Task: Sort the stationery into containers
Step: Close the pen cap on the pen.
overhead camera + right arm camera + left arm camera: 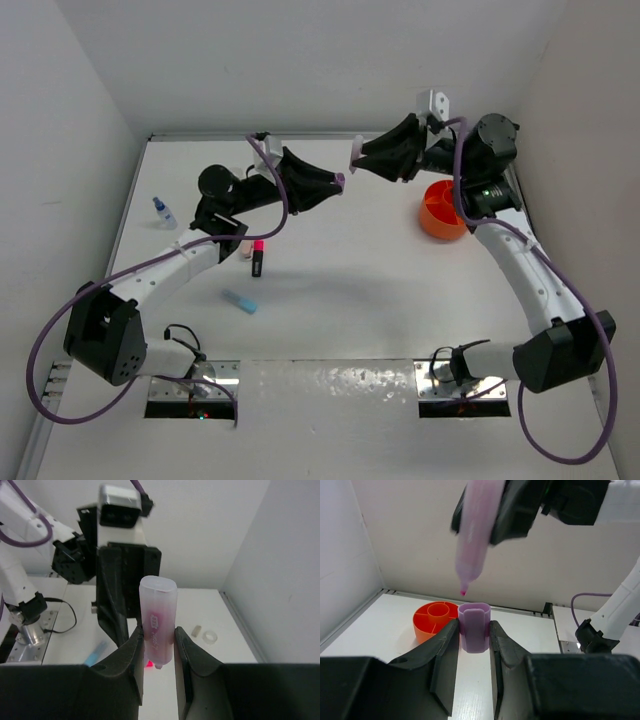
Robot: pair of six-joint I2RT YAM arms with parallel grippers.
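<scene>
White table (pixel 350 290), one tub (pixel 436 218), left jaws pinching one cap (pixel 474 630), right jaws pinching highlighter (pixel 158 612).

I've got two matching arms, left arm (pixel 165 272) and right arm (pixel 527 272): white tubular links, chunky black joint housings, purple cables (pixel 590 594) looping off. Black wedge-shaped end effector fingers (pixel 445 655). Green light (pixel 487 190) on the right wrist. Silver base plates (pixel 222 372).

Visible are an orange tub (pixel 435 224), lilac cap (pixel 474 628), pink highlighter (pixel 158 624) and light-blue highlighter (pixel 240 301).
</scene>
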